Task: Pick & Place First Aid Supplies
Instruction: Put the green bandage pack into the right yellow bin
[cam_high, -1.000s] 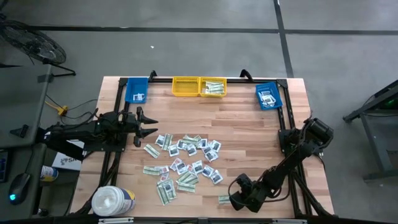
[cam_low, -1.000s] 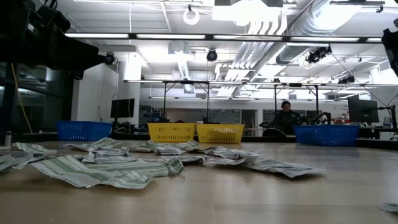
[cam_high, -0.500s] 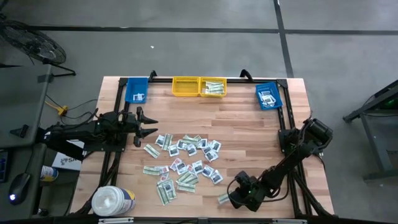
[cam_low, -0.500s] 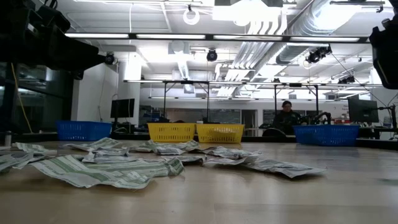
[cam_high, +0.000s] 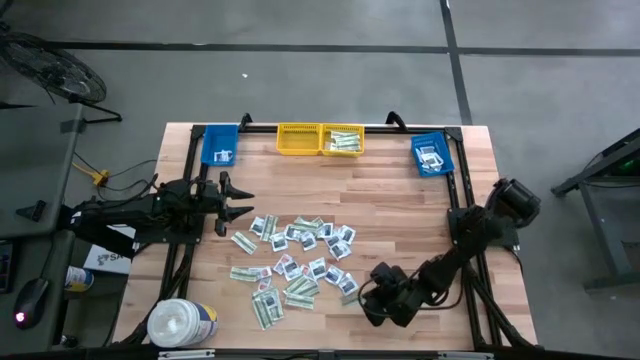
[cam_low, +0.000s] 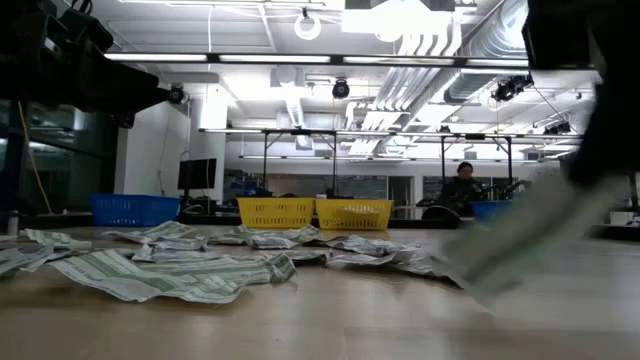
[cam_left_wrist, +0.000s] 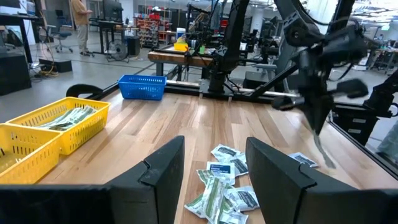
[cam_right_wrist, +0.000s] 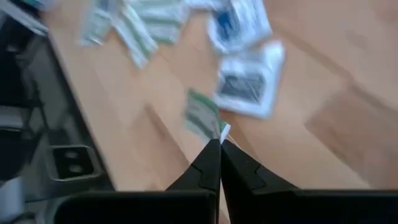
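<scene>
Figure: overhead, table-level and wrist views of the sorting table, with my reading of progress.

Room. Beyond the table I see an open workshop with ceiling ducts and strip lights, other benches, and a person (cam_low: 462, 185) seated far behind the bins.

Surface. My work surface is a wooden table (cam_high: 400, 200). Along its far edge stand a blue bin (cam_high: 220, 145) on the left, a pair of yellow bins (cam_high: 320, 139) in the middle and a second blue bin (cam_high: 431, 155) on the right. A big white tub (cam_high: 180, 323) sits at the near left corner.

Progress. I judge the task to be at an early stage. A few packets already lie in the bins, but the main scatter of first aid supplies (cam_high: 298, 257) is spread over the middle of the table, and dozens are left to move.

Right arm. My right gripper (cam_right_wrist: 219, 144) is above the near right part of the table, its fingers pinched together on a green-white strip packet (cam_right_wrist: 203, 118), which hangs from the tips clear of the wood. I take the next step to be carrying it to a bin.

Left arm. My left gripper (cam_left_wrist: 211, 163) waits at the left edge of the scatter, fingers apart, holding nothing.
</scene>
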